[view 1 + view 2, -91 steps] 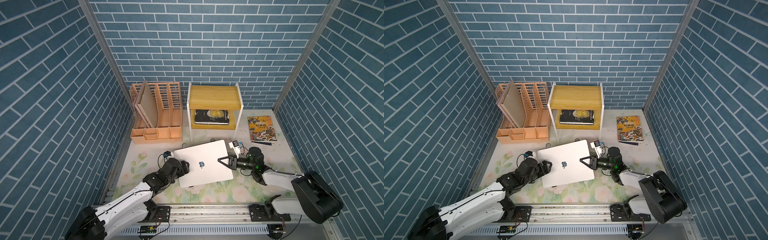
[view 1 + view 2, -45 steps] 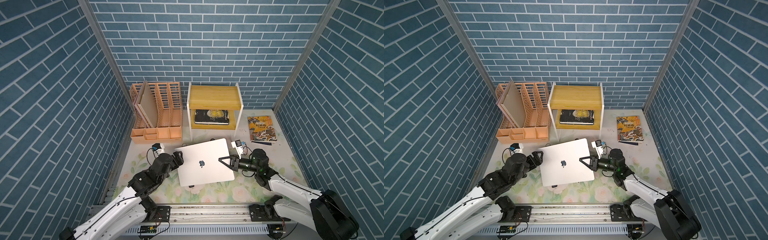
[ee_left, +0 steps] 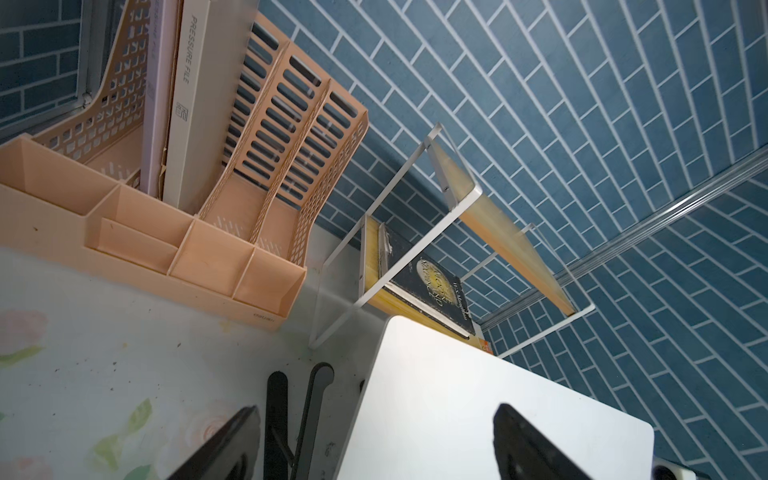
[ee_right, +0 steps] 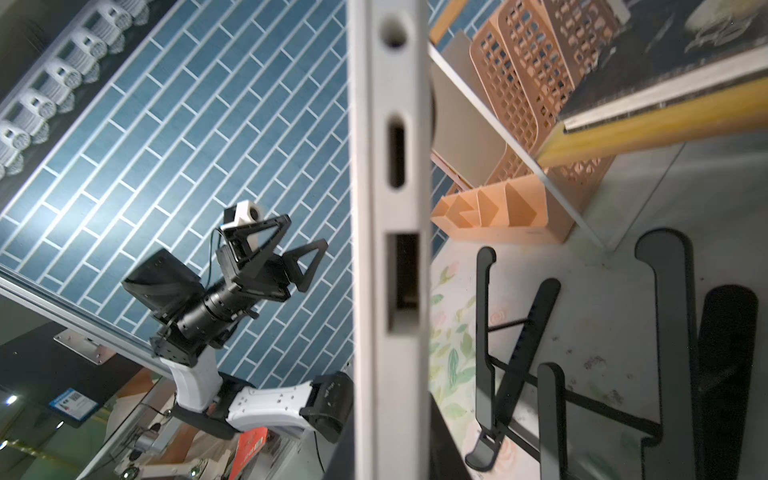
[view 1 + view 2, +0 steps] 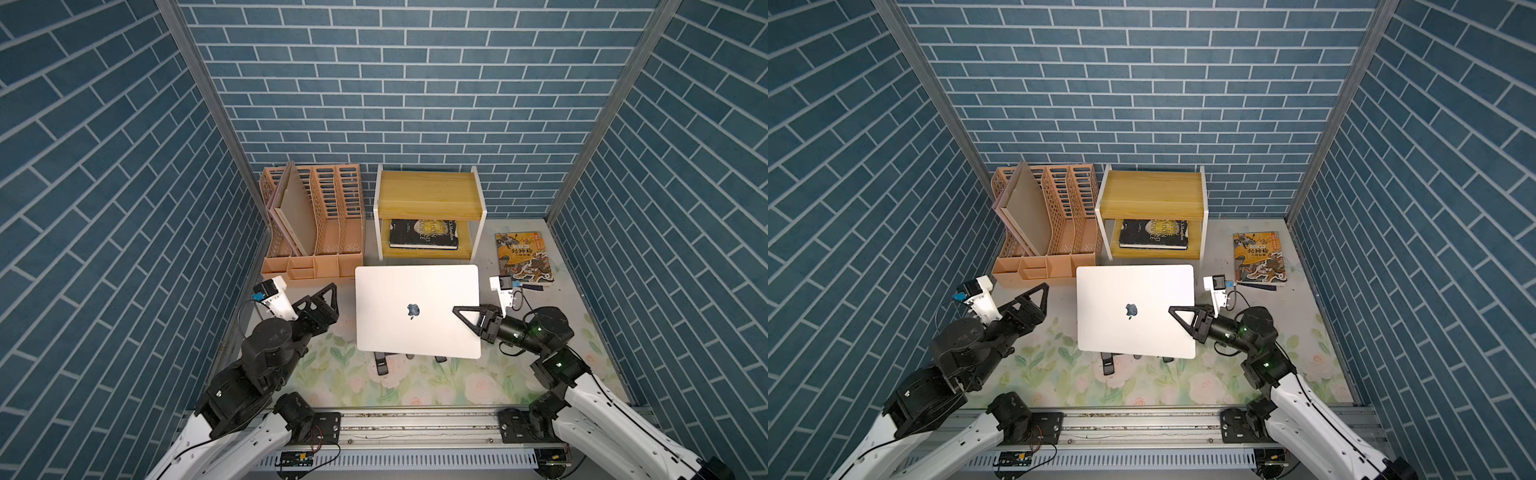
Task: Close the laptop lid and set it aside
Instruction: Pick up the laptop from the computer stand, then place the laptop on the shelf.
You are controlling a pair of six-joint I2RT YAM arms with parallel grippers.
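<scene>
The silver laptop (image 5: 399,332) (image 5: 1121,332) has its lid (image 5: 415,291) (image 5: 1136,286) down flat, apple logo up, in both top views. My right gripper (image 5: 462,314) (image 5: 1177,312) is shut on the laptop's right edge, one finger lying on the lid. In the right wrist view that edge (image 4: 388,249) with its ports runs between the jaws of the right gripper (image 4: 390,436). My left gripper (image 5: 332,301) (image 5: 1044,299) (image 3: 376,409) stands open to the left of the laptop (image 3: 478,395), apart from it.
A black folding stand (image 5: 382,362) (image 4: 665,332) sits under the laptop, its feet poking out at the front. Behind are a peach file organiser (image 5: 316,232) and a wooden shelf (image 5: 428,195) with a black book (image 5: 424,235). A colourful book (image 5: 523,257) lies back right.
My left gripper has left the laptop's left edge and drawn back to the left. The laptop has swung from a tilt to square-on, still in the right gripper.
</scene>
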